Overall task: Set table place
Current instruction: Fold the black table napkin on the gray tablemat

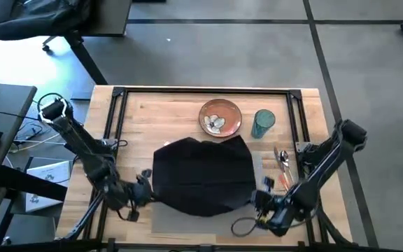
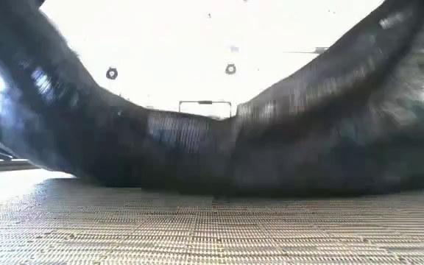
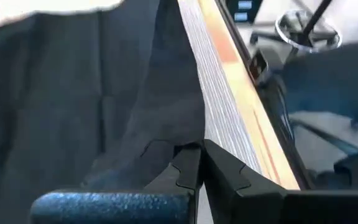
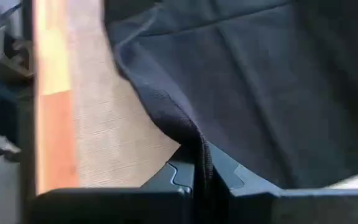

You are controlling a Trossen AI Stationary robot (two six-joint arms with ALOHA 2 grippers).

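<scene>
The black cloth napkin lies spread over the grey woven placemat in the middle of the wooden table. My left gripper is shut on the napkin's near left edge, and my right gripper is shut on its near right edge. In the low view the napkin rises at both ends and sags in the middle down to the placemat. The orange-brown plate sits on the table at the far side. Orange-handled cutlery lies to the right of the napkin. My left gripper pinches a corner fold of the napkin's edge between its two fingers, coming in low from the table's left. The cloth runs away from the fingers and rests over the placemat. My right gripper pinches a bunched fold at the napkin's edge between its two fingers, coming in low from the table's right. Beyond the fingers the cloth spreads out over the placemat.
A teal glass stands right of the plate. Black frame rails run along the table's left, far and right sides. A grey desk with cables stands off the table's left.
</scene>
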